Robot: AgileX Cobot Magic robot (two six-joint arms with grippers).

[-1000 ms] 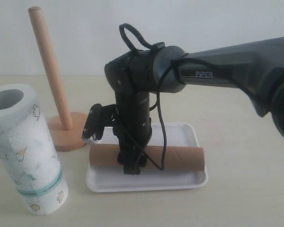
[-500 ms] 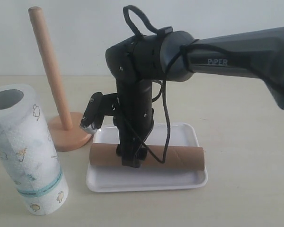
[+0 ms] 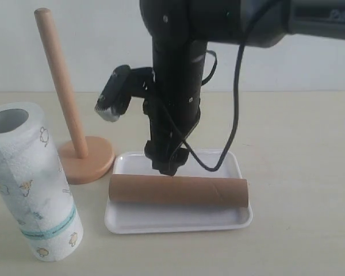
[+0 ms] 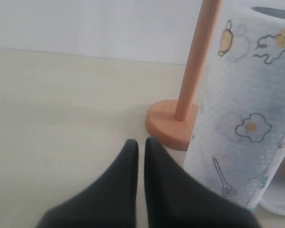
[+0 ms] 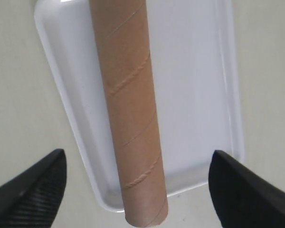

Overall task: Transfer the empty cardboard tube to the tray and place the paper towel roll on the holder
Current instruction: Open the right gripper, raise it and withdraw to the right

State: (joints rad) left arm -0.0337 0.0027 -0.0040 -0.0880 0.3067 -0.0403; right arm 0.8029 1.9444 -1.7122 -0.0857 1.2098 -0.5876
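The brown cardboard tube (image 3: 178, 191) (image 5: 130, 109) lies flat along the white tray (image 3: 178, 225) (image 5: 199, 95). Just above the tube hovers my right gripper (image 3: 167, 167) (image 5: 138, 156), open, its fingers spread wide on either side and touching nothing. The white printed paper towel roll (image 3: 31, 184) (image 4: 242, 118) stands upright at the front left. Behind it the wooden holder (image 3: 86, 160) (image 4: 173, 123) stands with its dowel (image 3: 60, 80) bare. My left gripper (image 4: 141, 142) is shut and empty, over the table, near the roll and the holder's base. It is outside the exterior view.
The right arm's black body (image 3: 178, 69) and its cable hang over the tray's middle. A corner of the tray (image 4: 280, 202) shows past the roll in the left wrist view. Bare table lies right of the tray.
My right gripper has let go of the tube and risen straight up off it. The tube stays lying on the tray. Roll and holder have not moved.
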